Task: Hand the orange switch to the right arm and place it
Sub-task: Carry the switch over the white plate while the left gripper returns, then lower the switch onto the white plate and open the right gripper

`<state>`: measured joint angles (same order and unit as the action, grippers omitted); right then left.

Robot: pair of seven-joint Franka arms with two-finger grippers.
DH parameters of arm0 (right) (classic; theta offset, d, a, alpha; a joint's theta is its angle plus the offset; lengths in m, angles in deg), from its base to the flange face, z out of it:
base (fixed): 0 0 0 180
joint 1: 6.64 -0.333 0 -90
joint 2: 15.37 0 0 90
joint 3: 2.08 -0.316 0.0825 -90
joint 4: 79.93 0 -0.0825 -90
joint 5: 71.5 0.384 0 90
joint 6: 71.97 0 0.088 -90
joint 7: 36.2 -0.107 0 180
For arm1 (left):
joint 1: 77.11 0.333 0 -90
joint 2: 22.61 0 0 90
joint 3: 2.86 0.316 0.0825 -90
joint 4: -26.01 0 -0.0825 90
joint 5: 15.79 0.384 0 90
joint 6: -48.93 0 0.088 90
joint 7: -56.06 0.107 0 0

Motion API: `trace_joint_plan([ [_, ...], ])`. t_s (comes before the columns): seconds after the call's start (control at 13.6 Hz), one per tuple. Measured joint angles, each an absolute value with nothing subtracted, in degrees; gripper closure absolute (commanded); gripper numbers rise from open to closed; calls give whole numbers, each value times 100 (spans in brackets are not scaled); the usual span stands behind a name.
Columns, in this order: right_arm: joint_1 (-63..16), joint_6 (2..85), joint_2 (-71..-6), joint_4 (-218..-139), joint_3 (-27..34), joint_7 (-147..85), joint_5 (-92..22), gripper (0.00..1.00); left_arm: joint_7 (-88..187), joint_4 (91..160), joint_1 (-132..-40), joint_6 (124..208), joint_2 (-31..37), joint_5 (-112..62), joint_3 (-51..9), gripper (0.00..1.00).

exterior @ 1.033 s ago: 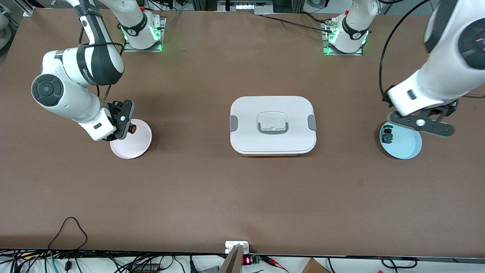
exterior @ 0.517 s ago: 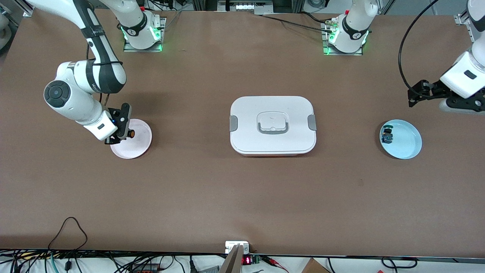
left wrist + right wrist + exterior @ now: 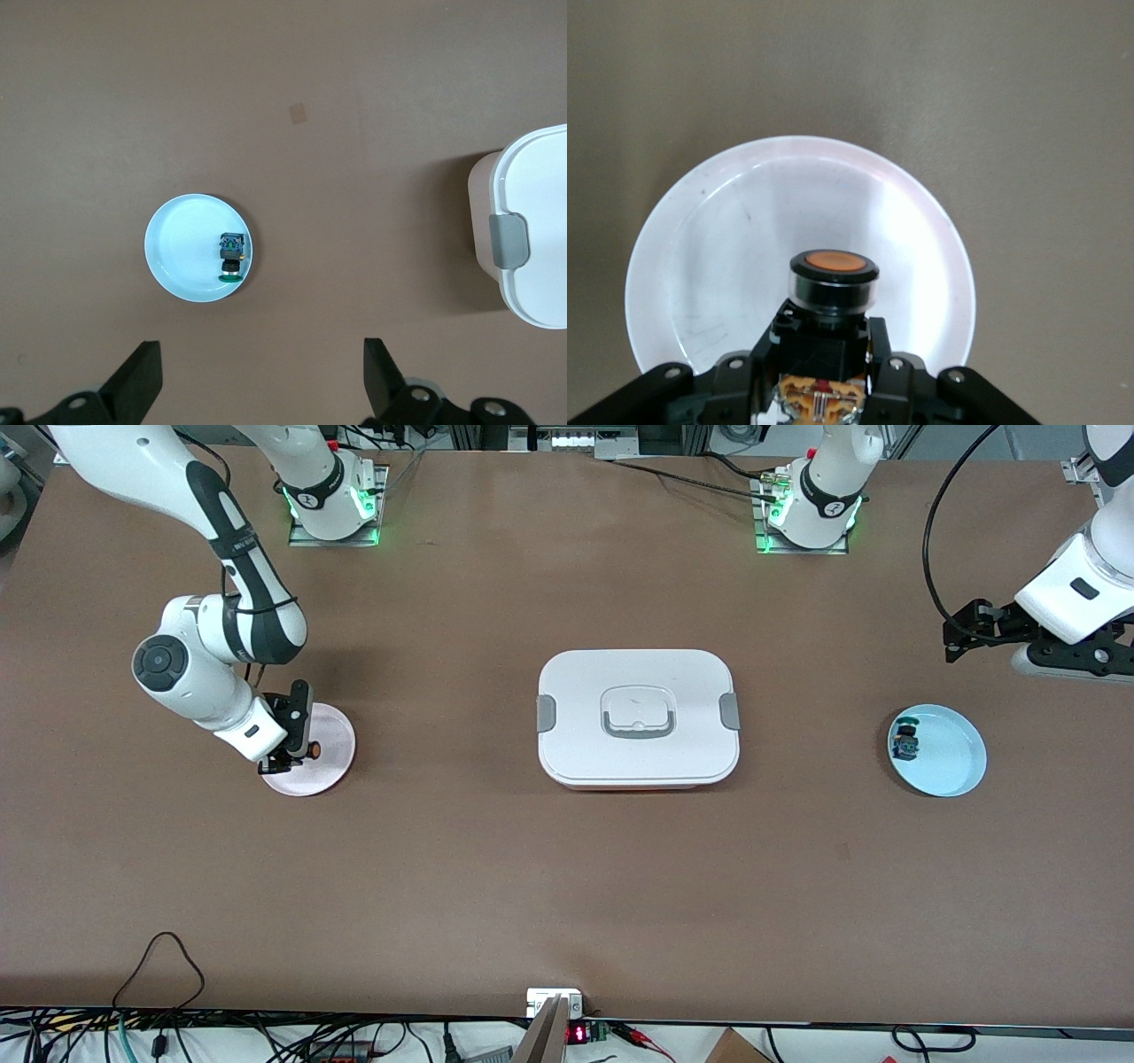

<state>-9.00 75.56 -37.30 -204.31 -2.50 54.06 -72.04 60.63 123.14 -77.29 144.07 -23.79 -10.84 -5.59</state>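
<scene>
Orange switch [image 3: 832,288] sits pinched in the right gripper [image 3: 297,735] over the pink plate [image 3: 330,757]; the left gripper [image 3: 257,381] waits, fingers spread, above the table near the blue plate [image 3: 952,762]

On the tabletop [image 3: 567,886], a lidded container [image 3: 638,717] sits midway between the arms. A plate [image 3: 323,766] lies toward the right arm's end; the right claw [image 3: 297,751] holds the orange switch [image 3: 313,751] over it. A second plate [image 3: 952,766], toward the left arm's end, contains another switch [image 3: 904,740]. The left claw [image 3: 961,638], fingers spread, hangs above bare tabletop near that plate.
</scene>
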Motion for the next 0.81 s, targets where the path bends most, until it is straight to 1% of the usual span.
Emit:
trace_joint_plan([
  [0.3,-867,7913,-3936,-20548,-250,5470,-7204,99,6058,12302,-7742,14399,-2355,-1084,-569,0],
  [0.37,-867,7959,-3958,-20587,-250,5476,-7204,96,6057,12301,-7742,14398,-2354,-1084,-569,0],
  [0.44,-867,7971,-3968,-20612,-250,5479,-7204,91,6055,12299,-7742,14398,-2354,-1084,-569,0],
  [0.52,-867,7971,-3969,-20635,-250,5480,-7204,71,6053,12298,-7742,14396,-2353,-1084,-569,0],
  [0.59,-867,7971,-3969,-20663,-250,5480,-7204,1,6052,12296,-7742,14394,-2353,-1084,-569,0],
  [0.81,-863,7950,-3947,-20693,-250,5480,-7204,0,6049,12295,-7742,14390,-2352,-1084,-569,0],
])
